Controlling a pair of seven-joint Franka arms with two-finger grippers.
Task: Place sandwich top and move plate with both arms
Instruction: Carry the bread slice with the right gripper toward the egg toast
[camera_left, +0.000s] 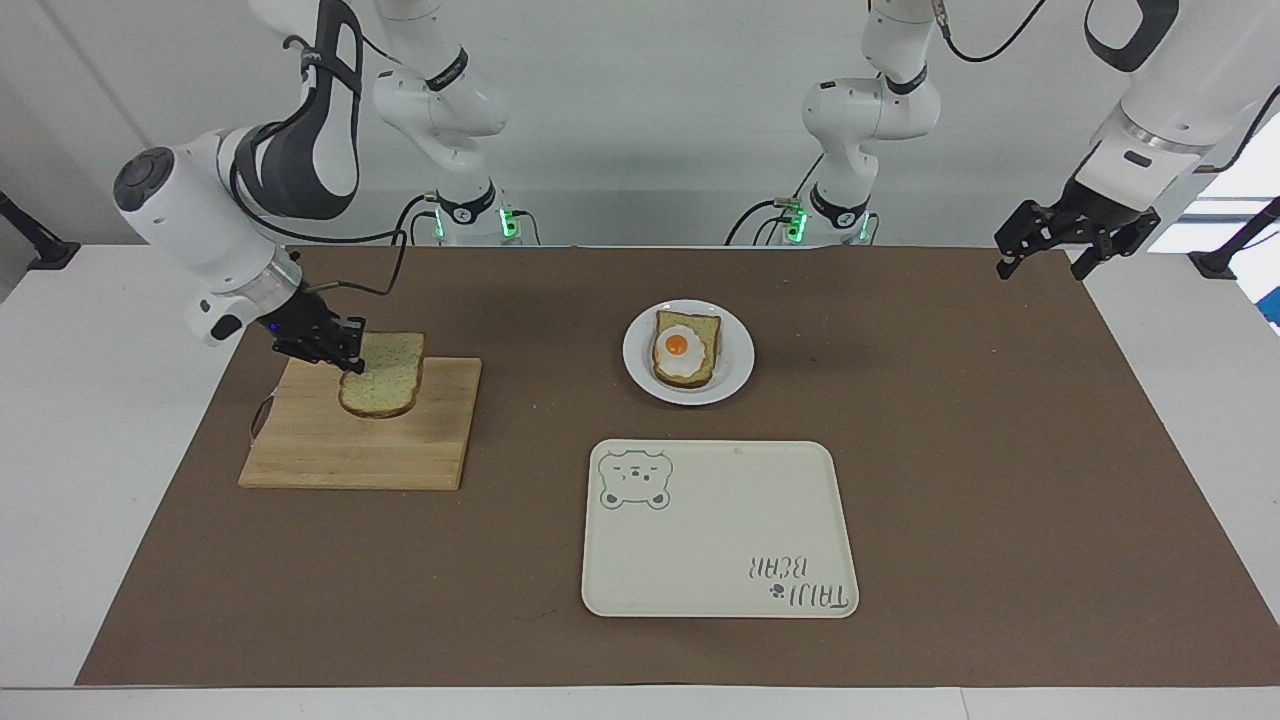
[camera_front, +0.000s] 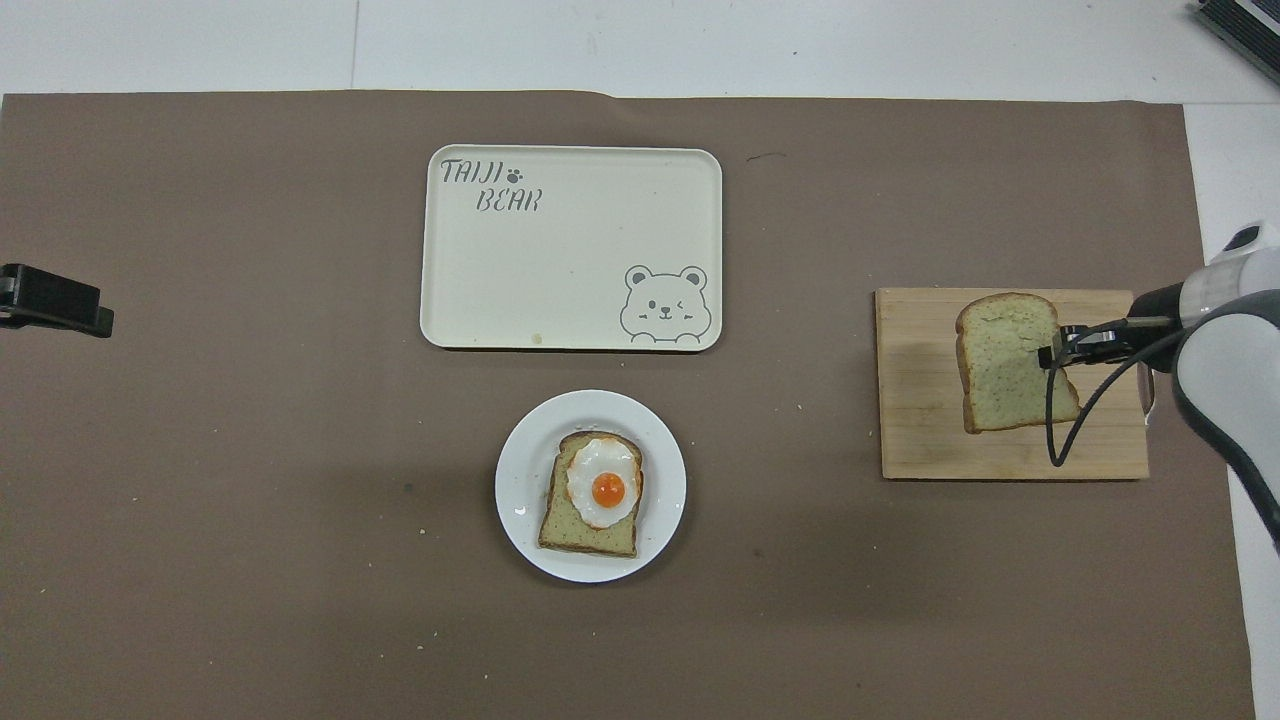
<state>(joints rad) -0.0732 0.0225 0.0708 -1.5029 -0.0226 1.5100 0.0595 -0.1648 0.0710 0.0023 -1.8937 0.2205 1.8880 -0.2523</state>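
The sandwich top (camera_left: 382, 376) (camera_front: 1012, 361), a plain speckled slice with a brown crust, hangs in the air over the wooden cutting board (camera_left: 330, 455) (camera_front: 920, 400). My right gripper (camera_left: 350, 360) (camera_front: 1050, 355) is shut on one side edge of it. The small white plate (camera_left: 736, 368) (camera_front: 520, 500) sits mid-table, with a bread slice bearing a fried egg (camera_left: 680, 350) (camera_front: 600, 490) on it. My left gripper (camera_left: 1045, 250) waits open, raised over the mat's corner at the left arm's end; only a black part of it (camera_front: 55, 300) shows in the overhead view.
A cream rectangular tray with a bear drawing (camera_left: 720, 530) (camera_front: 570, 250) lies on the brown mat, farther from the robots than the plate. Two smaller white arms with green lights (camera_left: 470, 215) (camera_left: 830, 215) stand at the robots' edge of the table.
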